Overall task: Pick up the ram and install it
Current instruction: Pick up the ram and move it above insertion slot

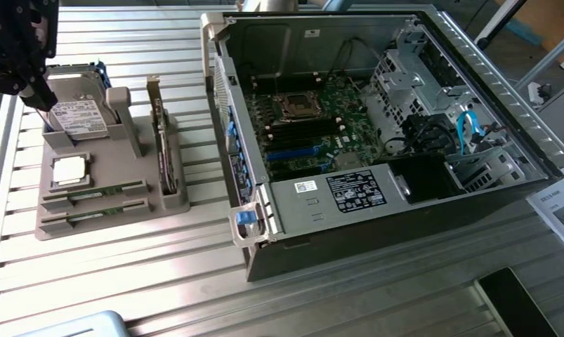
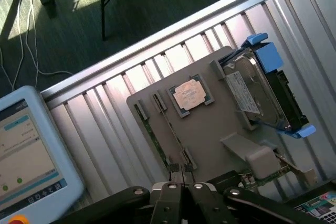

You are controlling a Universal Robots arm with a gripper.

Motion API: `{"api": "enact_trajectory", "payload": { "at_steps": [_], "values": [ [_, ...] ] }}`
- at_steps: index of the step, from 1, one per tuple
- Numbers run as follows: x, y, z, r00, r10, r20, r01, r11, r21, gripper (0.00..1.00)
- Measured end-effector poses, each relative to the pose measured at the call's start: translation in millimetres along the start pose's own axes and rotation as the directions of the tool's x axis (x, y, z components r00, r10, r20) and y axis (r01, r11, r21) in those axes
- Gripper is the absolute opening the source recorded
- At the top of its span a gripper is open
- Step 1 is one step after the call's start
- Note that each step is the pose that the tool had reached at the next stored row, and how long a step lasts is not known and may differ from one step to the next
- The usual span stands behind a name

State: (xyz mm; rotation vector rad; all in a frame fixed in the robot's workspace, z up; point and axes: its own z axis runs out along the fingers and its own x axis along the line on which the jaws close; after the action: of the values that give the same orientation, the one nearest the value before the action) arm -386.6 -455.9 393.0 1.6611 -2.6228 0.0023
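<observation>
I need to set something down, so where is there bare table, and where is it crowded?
The widest bare slatted table lies between the gray parts holder, the open computer case and the touchscreen pendant. The holder-to-case gap is narrow. Crowded: around the hard drive, by the gripper.

Green ram (image 2: 171, 129); grey holder (image 1: 108, 203); blue-framed drive (image 2: 273, 72); ribbed silver table (image 1: 357, 295); black case (image 1: 376, 239); green motherboard (image 1: 305, 133).

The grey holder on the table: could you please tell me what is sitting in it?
A hard drive, a processor chip, two memory sticks and an upright card; the holder hides the card's lower edge.
</observation>
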Motion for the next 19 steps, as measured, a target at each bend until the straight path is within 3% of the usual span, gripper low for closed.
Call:
{"api": "enact_trajectory", "payload": {
  "at_steps": [6, 10, 19],
  "values": [
    [0.1, -0.1, 0.0, 0.9963, -0.086, -0.0017, 0.086, 0.9963, 0.0027, 0.11],
    [0.2, -0.1, 0.0, 0.9901, -0.14, -0.0029, 0.14, 0.9901, 0.0043, 0.11],
    [0.3, -0.1, 0.0, 0.9556, -0.295, -0.0069, 0.295, 0.9555, 0.0086, 0.11]
  ]
}}
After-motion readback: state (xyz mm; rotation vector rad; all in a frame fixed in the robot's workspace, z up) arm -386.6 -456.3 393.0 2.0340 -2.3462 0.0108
